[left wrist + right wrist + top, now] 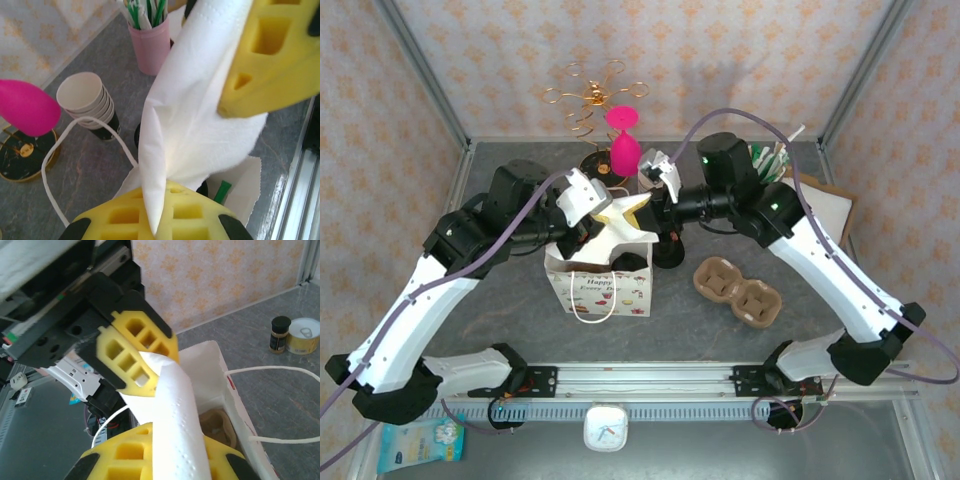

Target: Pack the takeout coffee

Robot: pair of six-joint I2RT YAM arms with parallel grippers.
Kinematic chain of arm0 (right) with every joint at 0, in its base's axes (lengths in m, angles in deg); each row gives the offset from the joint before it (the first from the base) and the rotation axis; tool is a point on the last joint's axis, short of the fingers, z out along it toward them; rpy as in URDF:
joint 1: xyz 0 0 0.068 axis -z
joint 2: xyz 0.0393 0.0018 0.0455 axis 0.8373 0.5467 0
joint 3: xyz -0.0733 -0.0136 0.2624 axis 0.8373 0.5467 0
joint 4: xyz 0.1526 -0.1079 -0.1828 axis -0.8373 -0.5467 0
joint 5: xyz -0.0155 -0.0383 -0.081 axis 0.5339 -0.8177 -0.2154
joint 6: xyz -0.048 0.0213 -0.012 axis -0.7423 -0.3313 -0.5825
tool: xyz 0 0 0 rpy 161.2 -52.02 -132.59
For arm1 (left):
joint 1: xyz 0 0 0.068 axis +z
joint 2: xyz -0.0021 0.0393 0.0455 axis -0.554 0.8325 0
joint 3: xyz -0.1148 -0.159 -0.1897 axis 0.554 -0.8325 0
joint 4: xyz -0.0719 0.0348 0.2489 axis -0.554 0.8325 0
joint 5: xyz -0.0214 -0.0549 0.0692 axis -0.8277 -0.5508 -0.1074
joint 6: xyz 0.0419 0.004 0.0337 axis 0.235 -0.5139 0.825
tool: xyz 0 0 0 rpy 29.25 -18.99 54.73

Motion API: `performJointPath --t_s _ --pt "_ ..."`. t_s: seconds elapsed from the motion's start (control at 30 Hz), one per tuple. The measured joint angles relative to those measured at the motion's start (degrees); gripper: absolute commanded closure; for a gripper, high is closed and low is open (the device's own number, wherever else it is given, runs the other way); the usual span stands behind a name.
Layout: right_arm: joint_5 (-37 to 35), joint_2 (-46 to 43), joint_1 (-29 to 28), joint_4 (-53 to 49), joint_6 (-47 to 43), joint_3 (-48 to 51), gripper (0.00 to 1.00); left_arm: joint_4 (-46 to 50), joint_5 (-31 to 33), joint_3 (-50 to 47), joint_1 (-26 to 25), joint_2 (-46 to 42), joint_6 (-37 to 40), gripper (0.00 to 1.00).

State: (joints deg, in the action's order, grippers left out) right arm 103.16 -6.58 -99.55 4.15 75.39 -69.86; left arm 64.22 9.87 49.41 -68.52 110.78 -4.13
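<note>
Two arms meet over the gift bag (600,292) in the middle of the surface, with a white paper sheet (620,228) stretched between them. The left fingers (120,220) are clamped on one end of the sheet and the right fingers (120,457) are pinched tight on the other. Neither pair holds the drink.

The takeout coffee (631,262) is probably the dark rounded shape at the bag's mouth, toward its right side under the sheet, though the overhead angle is too poor to be sure. From the right wrist, a tan pulp rim (216,421) shows low inside the bag. A second carrier (738,290) lies on the surface to the right of the bag and apart from it, its two wells bare.

The drink looks like a light load but a touchy one. The paper wall would crush under a hard squeeze, the plastic lid is likely slick and could pop off, and any tilt risks a spill. The safer hold would be the stiffer pulp carrier at its rim or centre ridge, or else the cup wall just below the lid.

The sheet itself is soft but pulled out between the grippers, and it screens most of the bag's inside. The cup's body, whether it stands upright, and how it seats in the pulp are all hidden by the bag walls and the paper. Beyond the bag, from the left wrist, stand a stack of cream cups (86,100) and a pink cup of straws (150,42).
</note>
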Motion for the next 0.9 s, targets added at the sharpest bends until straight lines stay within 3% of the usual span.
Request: performJointPath --t_s 0.07,0.37,0.5,0.7,0.9 --pt "-1.77 -0.76 -1.05 0.07 0.72 0.15 1.00 -1.55 -0.13 -1.01 -0.02 -0.68 0.00 1.00" --pt "-8.66 -0.92 -5.07 0.31 3.76 0.15 1.00 -1.97 0.72 -1.38 0.63 0.66 -0.55 0.76" --pt "-9.73 -0.85 -5.55 0.76 5.77 0.15 1.00 -1.99 0.76 -1.60 1.55 0.50 -0.92 0.70" --pt "-10.21 0.57 -6.40 1.38 7.63 -0.35 1.00 -1.88 1.66 -2.12 2.12 -1.64 -2.43 0.53" --pt "-10.45 2.91 -6.64 1.53 8.50 -0.35 1.00 -1.99 2.47 -3.15 2.38 -6.88 -4.24 0.45"
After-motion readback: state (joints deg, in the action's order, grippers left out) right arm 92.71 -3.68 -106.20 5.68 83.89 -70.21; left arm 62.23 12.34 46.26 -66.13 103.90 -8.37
